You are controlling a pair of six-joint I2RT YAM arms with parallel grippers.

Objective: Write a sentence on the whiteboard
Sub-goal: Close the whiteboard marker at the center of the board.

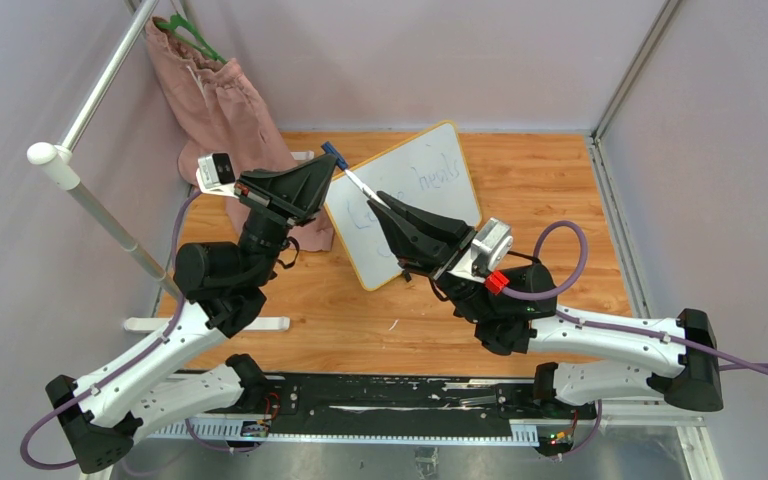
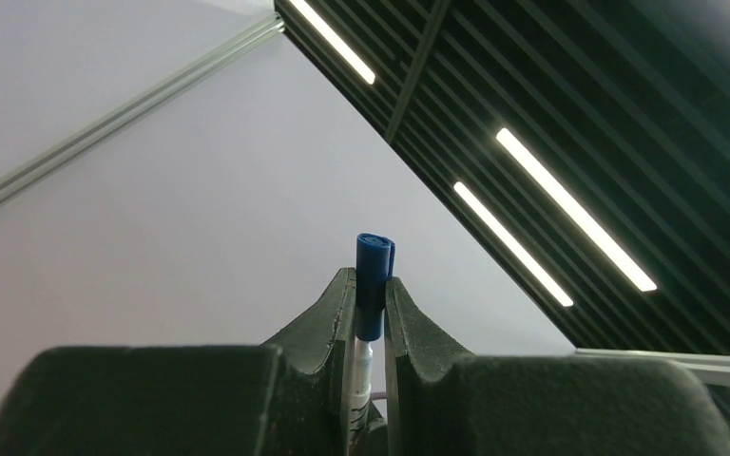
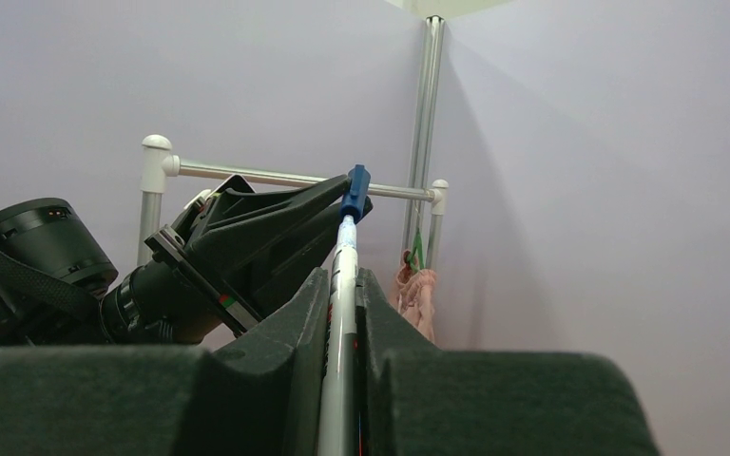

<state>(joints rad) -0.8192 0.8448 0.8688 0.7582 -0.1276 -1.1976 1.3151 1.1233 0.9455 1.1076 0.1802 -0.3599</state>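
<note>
Sentence (image 1: 438, 181) faint, partly hidden behind right gripper (image 1: 382, 200); marker (image 1: 360, 183) lower barrel buried between its fingers, tip unseen.

Left black two-finger gripper (image 1: 331, 167): jaws clamped on blue plastic cap (image 2: 374, 255).
Right black two-finger gripper (image 1: 384, 203): jaws clamped on white marker barrel (image 3: 344, 255).

Wooden table (image 1: 550, 190), whiteboard (image 1: 442, 190) at centre back, pink cloth (image 1: 222, 112) just left, white rack foot (image 1: 206, 323) nearer.

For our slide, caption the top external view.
Left claw grips the marker's blue cap, right claw its barrel, over the whiteboard bearing a faint sentence.
</note>
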